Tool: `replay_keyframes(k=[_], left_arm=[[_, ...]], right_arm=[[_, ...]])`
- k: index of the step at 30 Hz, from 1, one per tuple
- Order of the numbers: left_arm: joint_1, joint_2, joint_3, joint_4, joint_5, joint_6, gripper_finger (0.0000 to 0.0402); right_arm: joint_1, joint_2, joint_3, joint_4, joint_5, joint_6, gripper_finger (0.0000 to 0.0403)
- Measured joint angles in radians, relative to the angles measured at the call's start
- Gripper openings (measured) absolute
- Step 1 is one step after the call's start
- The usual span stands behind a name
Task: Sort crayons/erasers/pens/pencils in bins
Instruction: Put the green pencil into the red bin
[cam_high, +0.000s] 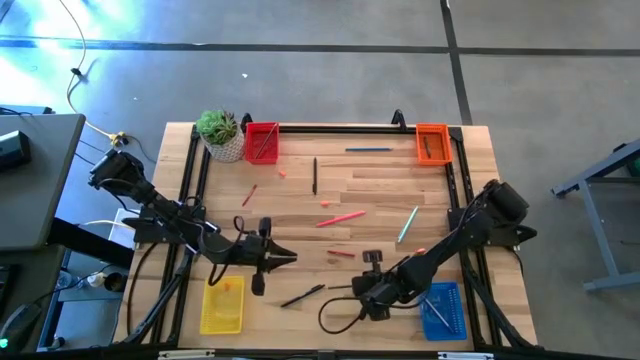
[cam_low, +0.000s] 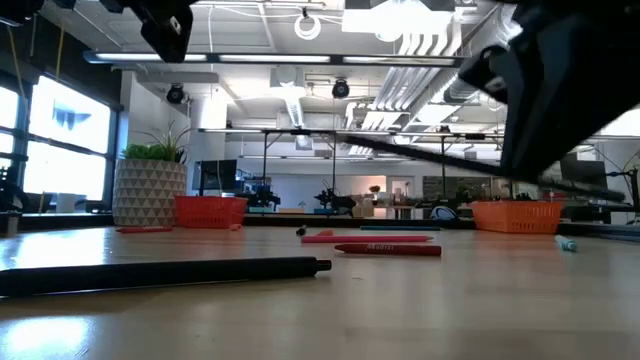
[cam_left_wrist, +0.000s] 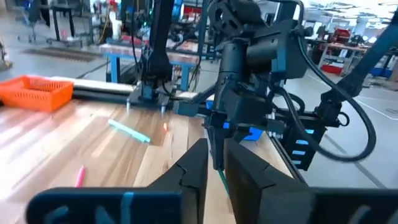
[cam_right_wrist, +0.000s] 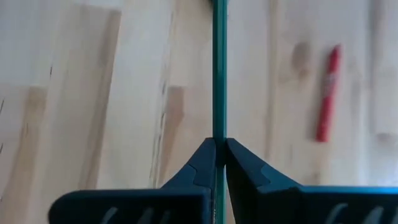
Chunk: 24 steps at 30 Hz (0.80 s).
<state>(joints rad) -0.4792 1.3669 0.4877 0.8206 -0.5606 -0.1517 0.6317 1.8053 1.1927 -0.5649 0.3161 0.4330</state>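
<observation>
My right gripper (cam_high: 366, 294) hangs over the table's near middle, shut on a thin green pencil (cam_right_wrist: 219, 68) that shows as a slanting dark line (cam_low: 480, 165) in the low view. My left gripper (cam_high: 290, 258) points level at it from the left, its fingers (cam_left_wrist: 196, 177) slightly open and holding nothing. A red crayon (cam_high: 342, 253) and small orange crayon stubs (cam_high: 283, 172) lie on the wood. The bins stand at the corners: red (cam_high: 262, 142), orange (cam_high: 432, 143), yellow (cam_high: 222, 305), blue (cam_high: 443, 310). My right gripper pinches the green pencil's shaft (cam_right_wrist: 219, 127) between its two fingertips, slanting down from above. The pencil runs along the fingers and on ahead of them, out of the wrist picture. In the low view it hangs tilted, clear of the table.
A black pen (cam_high: 303, 295) lies near the front, another (cam_high: 314, 175) farther back. A pink-red stick (cam_high: 340, 218), a teal pen (cam_high: 407, 225), a blue pen (cam_high: 368, 149) and a red pencil (cam_high: 249, 195) lie scattered. A potted plant (cam_high: 222, 135) stands beside the red bin.
</observation>
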Motion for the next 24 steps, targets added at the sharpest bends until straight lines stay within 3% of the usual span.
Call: replay_keyframes(k=[9,15,24], left_arm=[[-0.03,-0.048,0.001,0.009,-0.011,0.084,0.01],[-0.054,-0.078,0.0,0.006,-0.037,0.129,0.0122],[-0.059,-0.08,0.0,0.007,-0.073,0.17,0.0129]], right_arm=[[0.052,-0.051,0.001,0.053,0.194,-0.066,0.0009],[0.021,-0.051,0.001,0.162,0.19,-0.155,0.0009],[-0.065,-0.032,0.003,0.35,0.088,-0.33,0.0009]])
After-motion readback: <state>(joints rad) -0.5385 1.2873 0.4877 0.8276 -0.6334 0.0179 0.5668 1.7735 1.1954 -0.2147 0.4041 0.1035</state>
